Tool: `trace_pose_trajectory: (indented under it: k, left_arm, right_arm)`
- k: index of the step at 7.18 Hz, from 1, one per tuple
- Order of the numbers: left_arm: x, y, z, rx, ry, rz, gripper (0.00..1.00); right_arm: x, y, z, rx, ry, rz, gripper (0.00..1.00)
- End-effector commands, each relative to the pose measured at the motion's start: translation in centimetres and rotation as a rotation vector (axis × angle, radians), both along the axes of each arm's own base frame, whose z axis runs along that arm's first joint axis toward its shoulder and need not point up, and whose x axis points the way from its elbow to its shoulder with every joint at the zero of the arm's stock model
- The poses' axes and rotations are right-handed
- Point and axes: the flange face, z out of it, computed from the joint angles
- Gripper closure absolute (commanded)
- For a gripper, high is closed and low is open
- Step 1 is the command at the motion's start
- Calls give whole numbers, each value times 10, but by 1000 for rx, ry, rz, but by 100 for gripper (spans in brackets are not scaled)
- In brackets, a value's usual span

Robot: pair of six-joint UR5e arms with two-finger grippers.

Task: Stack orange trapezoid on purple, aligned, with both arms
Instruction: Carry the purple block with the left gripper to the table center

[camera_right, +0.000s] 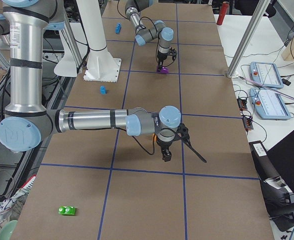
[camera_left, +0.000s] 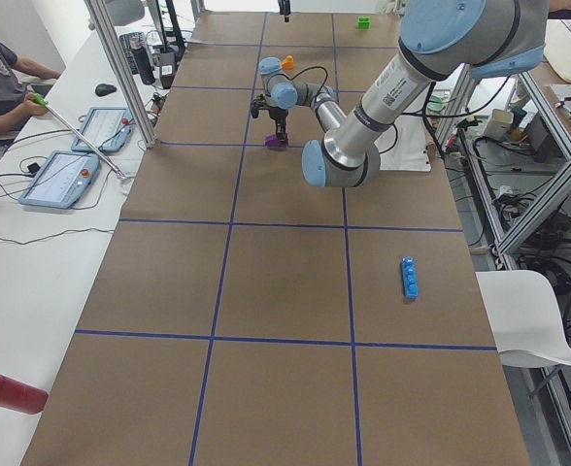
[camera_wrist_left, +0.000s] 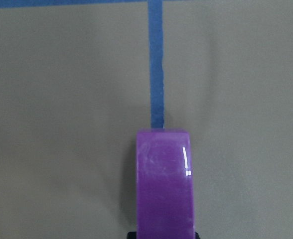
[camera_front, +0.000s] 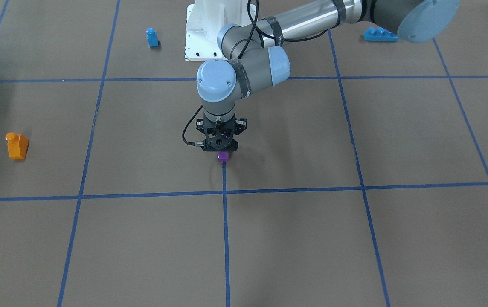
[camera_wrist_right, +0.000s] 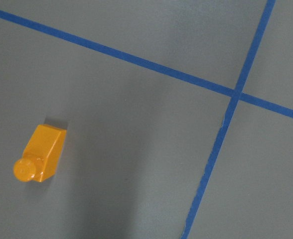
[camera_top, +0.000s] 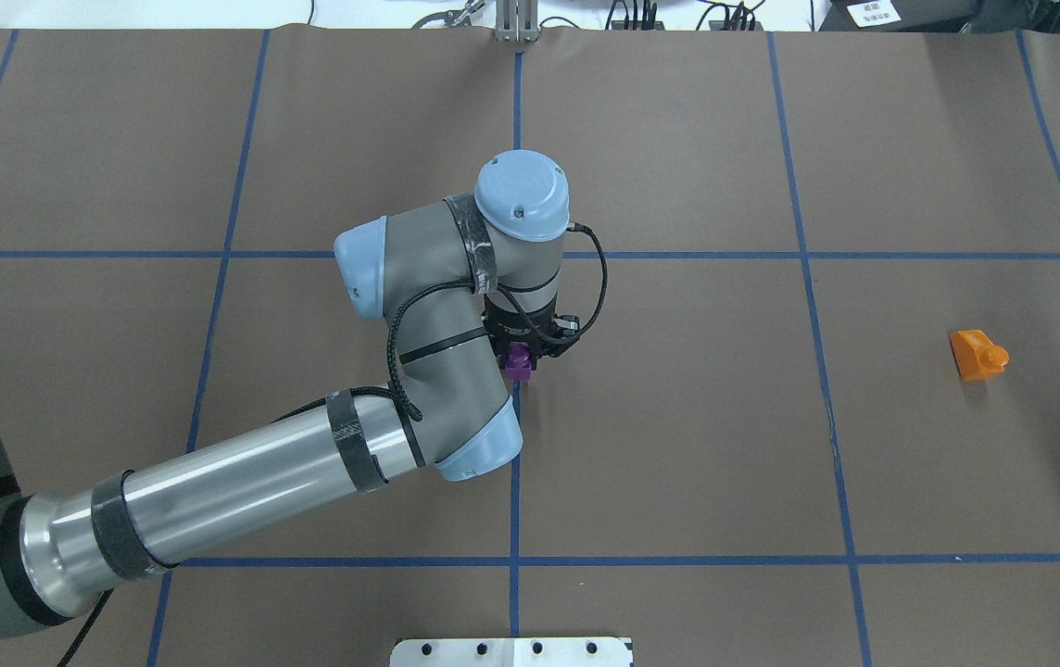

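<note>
- Front-facing view: the left arm (camera_front: 244, 72) comes in from the upper right, its wrist pointing straight down near the middle of the desk (camera_front: 312, 238). The left claw (camera_front: 222, 152) sits over the purple block (camera_front: 223, 157). Only the block's lower part shows beneath it, at the end of a blue tape line (camera_front: 225, 179). The orange trapezoid (camera_front: 17, 146) sits alone, well apart, toward this view's left edge. A small blue block (camera_front: 152, 37) and a long blue brick (camera_front: 380, 34) lie far back, on either side of the robot's base.
- Overhead view: the purple block (camera_top: 519, 363) is under the left claw, on the centre tape line. The orange trapezoid (camera_top: 977, 354) is far off to the right with nothing touching it.
- Left side view: the near arm stretches far down the desk. The purple block (camera_left: 274, 141) is below its claw, and the orange trapezoid (camera_left: 287, 63) is beyond.
- Right side view: the right arm (camera_right: 92, 120), the near one, is extended low over the desk, with the right claw (camera_right: 166, 156) pointing down. Released or clenched: cannot tell. A green block (camera_right: 67, 210) lies by the desk's near corner.
- Left wrist view: the purple block (camera_wrist_left: 164, 184) fills the lower centre, with dark pads flanking it at the frame's bottom edge. The left claw is clenched on it. Whether the block touches the desk: cannot tell.
- Right wrist view: the orange trapezoid (camera_wrist_right: 39, 154) is at lower left on the desk, apart from the tape crossing.
</note>
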Motion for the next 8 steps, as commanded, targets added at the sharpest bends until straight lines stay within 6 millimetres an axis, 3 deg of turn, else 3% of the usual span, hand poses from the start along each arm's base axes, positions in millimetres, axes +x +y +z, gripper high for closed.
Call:
trace_pose_trajectory:
  k: [1,2,3,4,6,8]
  left_arm:
    - [2,2,1,-1,-1,3,100]
    - [3,3,1,-1,-1,4,100]
    - [3,3,1,-1,-1,4,86]
    - [3,3,2,-3,-3,4,85]
    - [4,4,2,-4,-4,5,64]
    - [4,4,3,-4,-5,5,54]
  right_arm:
    - [-1,0,1,-2,0,-2,0]
    - [-1,0,1,-2,0,-2,0]
    - [-1,0,1,-2,0,-2,0]
    - [-2,0,1,-2,0,-3,0]
    - [-3,0,1,-2,0,-7,0]
    - [-4,0,1,-2,0,-8,0]
